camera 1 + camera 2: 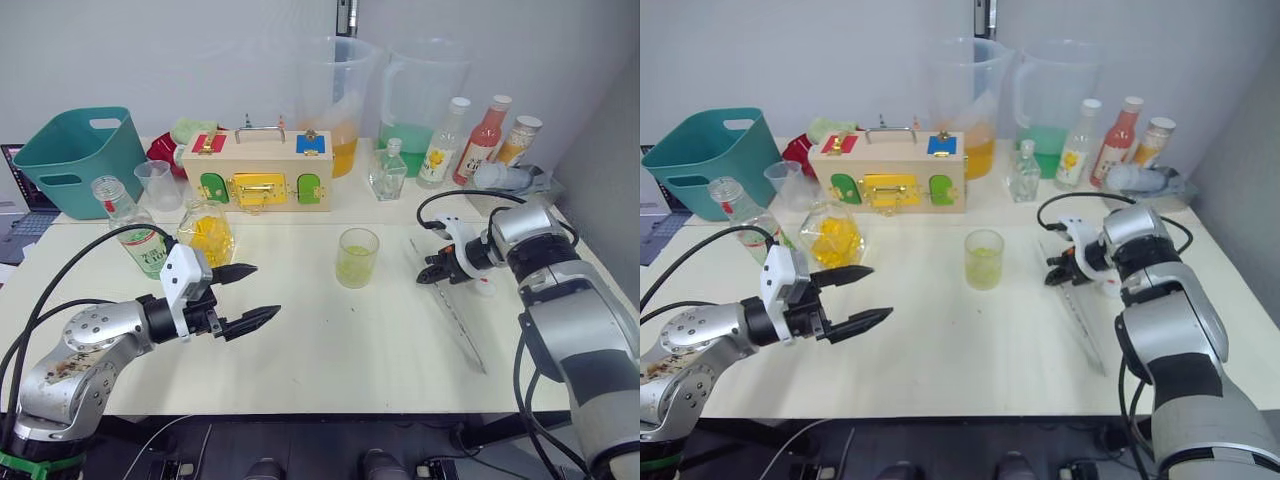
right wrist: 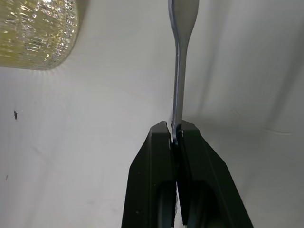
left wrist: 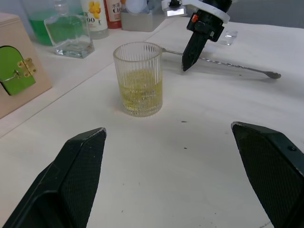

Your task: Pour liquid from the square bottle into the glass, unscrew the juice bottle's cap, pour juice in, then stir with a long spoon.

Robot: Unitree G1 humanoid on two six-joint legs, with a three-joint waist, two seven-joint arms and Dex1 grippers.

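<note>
Nearby, right pincer (image 2: 175, 135) pinches the long spoon (image 2: 179, 71) beside the glass (image 1: 357, 257), perhaps half-full.

A robotics test lab or demonstration workspace is indicated. A plain pale table (image 1: 330, 340) is set against a bare grey wall. Along the far edge, practice props are arranged rather than household furnishings: a wooden latch box (image 1: 257, 170) fitted with coloured locks and hinges, two large measuring jugs (image 1: 335, 100) holding orange and green liquid, and a row of drink bottles (image 1: 485, 130). A teal plastic bin (image 1: 75, 155) is placed at the far left, with a laptop (image 1: 22, 185) partly seen beside it. Loose black cables (image 1: 60, 280) are routed across the near left of the table.
</note>
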